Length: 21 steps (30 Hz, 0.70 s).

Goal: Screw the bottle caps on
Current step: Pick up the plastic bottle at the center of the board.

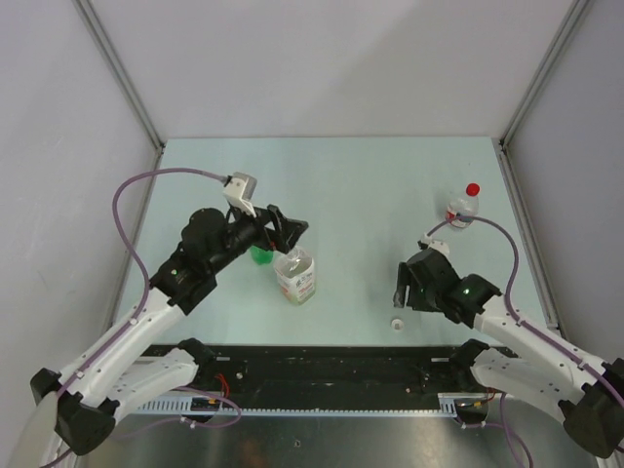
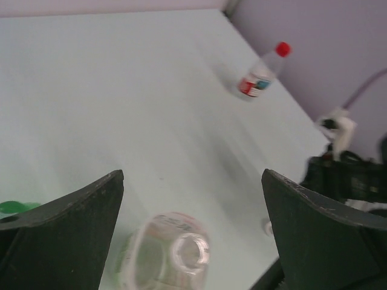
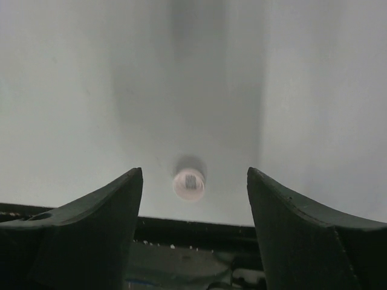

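Looking down from overhead, the left gripper (image 1: 291, 230) hovers by the uncapped clear bottle (image 1: 295, 276) at centre left, the white cap (image 1: 398, 324) lies loose at lower right, just below the right gripper (image 1: 399, 292), and the red cap (image 1: 473, 189) tops a small bottle (image 1: 459, 212) at upper right. The left wrist view shows its jaws spread wide and empty, the clear bottle at bottom centre. The right wrist view shows open jaws either side of the white cap, touching neither.

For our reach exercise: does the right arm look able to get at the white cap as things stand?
Probably yes: the right gripper hangs over the white cap, jaws open either side, path clear.
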### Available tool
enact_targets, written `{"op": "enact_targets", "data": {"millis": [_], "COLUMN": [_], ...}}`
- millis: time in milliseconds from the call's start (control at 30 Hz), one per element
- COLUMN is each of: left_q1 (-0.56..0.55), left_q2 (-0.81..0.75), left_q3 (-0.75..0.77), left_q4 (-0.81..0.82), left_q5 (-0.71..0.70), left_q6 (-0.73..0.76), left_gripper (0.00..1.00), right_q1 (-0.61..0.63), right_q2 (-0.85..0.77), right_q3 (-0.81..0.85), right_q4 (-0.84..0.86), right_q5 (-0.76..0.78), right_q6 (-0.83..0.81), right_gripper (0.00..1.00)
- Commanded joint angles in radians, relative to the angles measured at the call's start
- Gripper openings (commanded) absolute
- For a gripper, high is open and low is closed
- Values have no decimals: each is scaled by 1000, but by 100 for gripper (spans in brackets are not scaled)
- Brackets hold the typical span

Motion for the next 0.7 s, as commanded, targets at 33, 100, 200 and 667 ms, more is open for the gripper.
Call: {"op": "enact_targets", "data": {"millis": [33, 100, 200, 667], "left_q1": [-77, -94, -120, -252], "left_q2": [-47, -58, -65, -61], "left_q3": [55, 56, 62, 10], "left_q4": [35, 36, 36, 40], "left_q5": [87, 90, 96, 171], "left_q6": [-6, -12, -13, -37], "left_gripper": [99, 100, 100, 99], "right_q1": [38, 41, 53, 69], "right_q2": [-32, -56, -88, 50], "right_q3": [-45, -73, -115, -173], "right_q4": [-59, -69, -39, 77], "right_q5": [-51, -68, -93, -90], "right_q6": [137, 156, 178, 151], "right_gripper": [65, 59, 53, 37]}}
